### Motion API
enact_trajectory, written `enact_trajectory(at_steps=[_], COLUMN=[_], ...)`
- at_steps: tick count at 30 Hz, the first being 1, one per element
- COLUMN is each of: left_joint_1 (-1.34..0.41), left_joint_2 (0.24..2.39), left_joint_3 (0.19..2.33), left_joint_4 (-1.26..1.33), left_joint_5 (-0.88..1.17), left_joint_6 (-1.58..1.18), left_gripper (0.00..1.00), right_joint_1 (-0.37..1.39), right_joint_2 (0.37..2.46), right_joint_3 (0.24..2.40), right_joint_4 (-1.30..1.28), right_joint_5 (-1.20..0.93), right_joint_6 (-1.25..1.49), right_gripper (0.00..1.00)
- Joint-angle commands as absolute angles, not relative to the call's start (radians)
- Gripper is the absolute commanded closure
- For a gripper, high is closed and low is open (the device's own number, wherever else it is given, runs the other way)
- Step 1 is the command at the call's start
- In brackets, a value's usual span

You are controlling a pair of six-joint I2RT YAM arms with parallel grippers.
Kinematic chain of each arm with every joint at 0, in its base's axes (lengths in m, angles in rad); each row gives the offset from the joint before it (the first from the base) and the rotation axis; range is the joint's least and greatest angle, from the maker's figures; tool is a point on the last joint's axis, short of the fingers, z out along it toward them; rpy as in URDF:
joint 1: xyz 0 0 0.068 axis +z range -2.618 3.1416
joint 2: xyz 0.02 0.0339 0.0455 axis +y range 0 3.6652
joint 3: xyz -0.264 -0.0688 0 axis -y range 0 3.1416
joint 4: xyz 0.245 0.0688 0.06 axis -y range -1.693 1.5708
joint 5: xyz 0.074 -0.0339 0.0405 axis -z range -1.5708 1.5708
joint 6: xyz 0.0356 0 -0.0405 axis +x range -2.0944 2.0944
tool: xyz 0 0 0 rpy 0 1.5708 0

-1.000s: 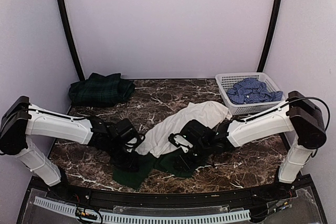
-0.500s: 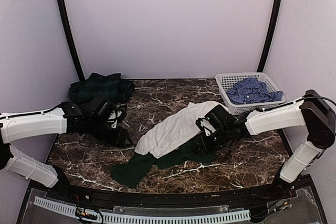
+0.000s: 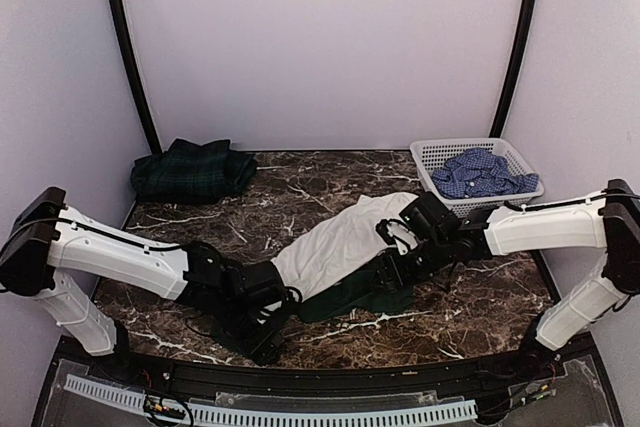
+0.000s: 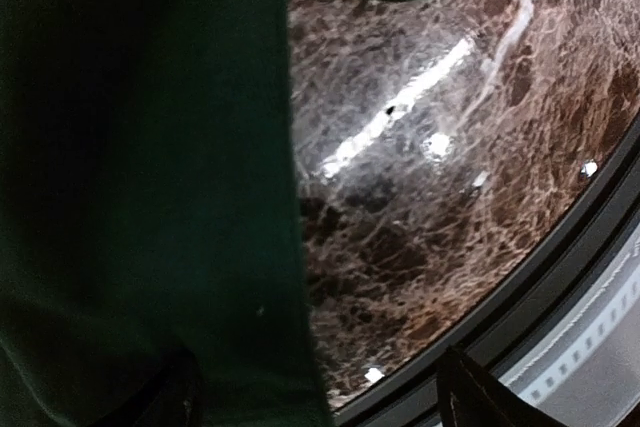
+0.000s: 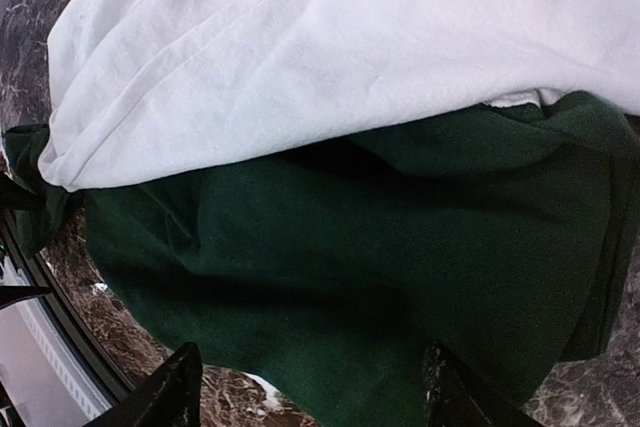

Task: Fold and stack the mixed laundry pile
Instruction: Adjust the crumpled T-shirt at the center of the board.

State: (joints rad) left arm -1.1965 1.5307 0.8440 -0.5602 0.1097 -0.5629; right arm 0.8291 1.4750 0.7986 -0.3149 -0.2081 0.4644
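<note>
Room: plain pale walls (image 3: pixel 320 47) close in the back and both sides.
Table: dark brown marble (image 3: pixel 480 312) with white veins; the basket stands at its far right corner.
Cream garment (image 3: pixel 335 242): spread crumpled to the near left of the basket, its far end just short of the basket's near left corner.
Green part (image 3: pixel 345 297): dark green cloth of the same garment, on the side away from the basket, lying under the cream edge.
Plaid garment (image 3: pixel 195 169): a folded dark green bundle well to the left of the basket, level with it.
Basket (image 3: pixel 428 152): white plastic lattice.
Check shirt (image 3: pixel 480 173): blue and white, bunched inside the basket.
Right gripper (image 5: pixel 310 397): near left of the basket, fingers spread wide just above the green part, clamping nothing.
Left gripper (image 4: pixel 320 397): farthest from the basket, fingers wide apart at the green part's end. Cloth covers one finger, and no pinch shows.
</note>
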Motion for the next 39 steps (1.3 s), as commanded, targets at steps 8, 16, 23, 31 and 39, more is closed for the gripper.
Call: enact_trajectory(at_steps=[8,16,23,31,39], left_joint_1=[-1.191,-0.853,-0.662,-0.43,-0.362], left_joint_2=[1.564,1.182,1.013,0.911,1.064], left_joint_3=[0.848,0.809,0.856,0.912,0.898], left_joint_4=[-0.627,-0.585,-0.564,-0.603,-0.687], left_joint_5=[-0.041,0.097,0.24,0.309,0.231], left_joint_6=[-0.631,-0.599,-0.586,-0.631,-0.593], left_gripper=[0.65,1.0,1.0,1.0,1.0], right_joint_1=[0.846,0.776,0.642,0.484,0.445], right_joint_2=[1.573,1.668,1.613,1.451,1.385], right_joint_3=[0.762,0.766,0.78,0.747,0.773], right_joint_4=[-0.253,-0.219,-0.242,-0.303,-0.331], right_joint_5=[-0.254,-0.263,-0.253,-0.22,-0.32], right_joint_6=[0.467,0.5,0.494,0.467,0.344], right_gripper=[0.22,0.22,0.2,0.16,0.27])
